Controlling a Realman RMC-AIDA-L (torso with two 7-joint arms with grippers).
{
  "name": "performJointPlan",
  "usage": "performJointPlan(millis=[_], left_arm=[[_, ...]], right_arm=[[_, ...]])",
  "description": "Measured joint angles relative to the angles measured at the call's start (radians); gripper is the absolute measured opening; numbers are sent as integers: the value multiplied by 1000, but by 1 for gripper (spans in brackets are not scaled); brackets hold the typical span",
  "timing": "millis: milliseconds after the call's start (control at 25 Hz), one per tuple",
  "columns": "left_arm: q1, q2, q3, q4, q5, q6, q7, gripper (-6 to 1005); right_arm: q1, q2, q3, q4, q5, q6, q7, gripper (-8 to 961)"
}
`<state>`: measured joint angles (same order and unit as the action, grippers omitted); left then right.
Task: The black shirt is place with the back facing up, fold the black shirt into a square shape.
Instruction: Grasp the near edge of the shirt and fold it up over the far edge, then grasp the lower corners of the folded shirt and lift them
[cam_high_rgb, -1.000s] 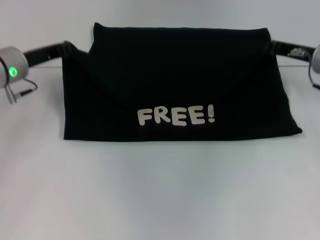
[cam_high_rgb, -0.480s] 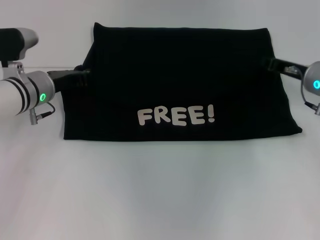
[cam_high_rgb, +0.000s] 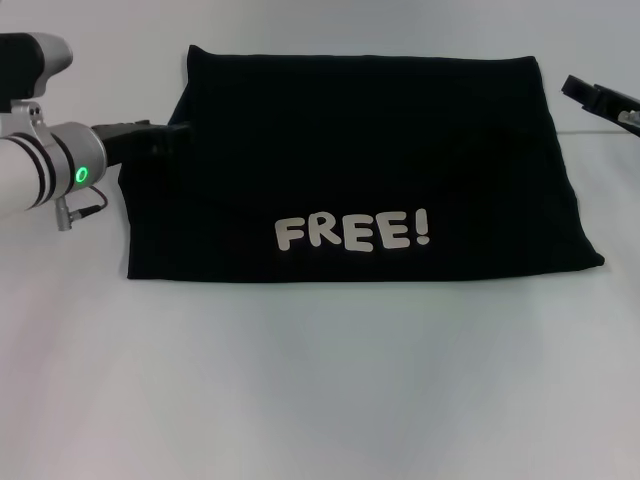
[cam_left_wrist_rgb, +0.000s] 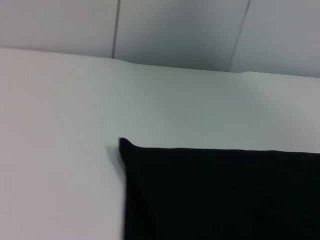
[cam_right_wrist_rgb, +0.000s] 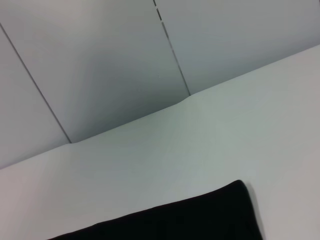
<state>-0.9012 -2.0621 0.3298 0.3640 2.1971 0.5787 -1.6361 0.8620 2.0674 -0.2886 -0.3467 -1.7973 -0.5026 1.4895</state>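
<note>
White table (cam_high_rgb: 320, 380), pale panelled wall (cam_right_wrist_rgb: 100, 60) behind it in both wrist views. One shirt (cam_high_rgb: 350, 170) on the table, black, folded to a wide flat rectangle, lying centre and toward the far side. One print on it: white "FREE!" (cam_high_rgb: 353, 232), near the front edge, reading upright from the head view. Far edge straight, front right corner pokes out a bit past the rest.

Two arms in view. Left gripper (cam_high_rgb: 160, 135) at the shirt's left edge, near the far left corner, black against the black cloth; it overlaps or touches the edge, can't tell which, and can't tell whether the fingers are spread or closed on fabric. One green ring light (cam_high_rgb: 81, 175) on the left wrist.

Right gripper (cam_high_rgb: 590, 95) out at the right side, just beside the shirt's far right corner, apart from the cloth, nothing in it; only a dark tip shows, finger gap not readable.

Left wrist view: one shirt corner on the table, no fingers visible. Right wrist view: one shirt corner, table, wall, no fingers visible.
</note>
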Motion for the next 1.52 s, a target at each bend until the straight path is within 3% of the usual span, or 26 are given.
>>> performJointPlan(millis=[40,280,600,800,1160,1520], left_arm=[[6,-2,28,18,5,26,-44,654],[68,-13,182,172,8,252,-277,668],[165,-5,198,299,0,486,-403,681],[237,-8,172,338,3,487,-432,674],[309,-15,157,380,67,507,-421,673],[313,-29,168,345,132,431,-407,671]], right_arm=[[-1,-2,-2,0,0,0,0,607],[-17,-11,-9,0,0,-42,7,686],[-64,-28,-9,2,1,-185,15,682],[-98,-41,-18,2,-7,-306,25,680],[-187,-95,-156,-27,-9,-587,161,677],[-250,-99,-174,-69,-9,-679,189,676]])
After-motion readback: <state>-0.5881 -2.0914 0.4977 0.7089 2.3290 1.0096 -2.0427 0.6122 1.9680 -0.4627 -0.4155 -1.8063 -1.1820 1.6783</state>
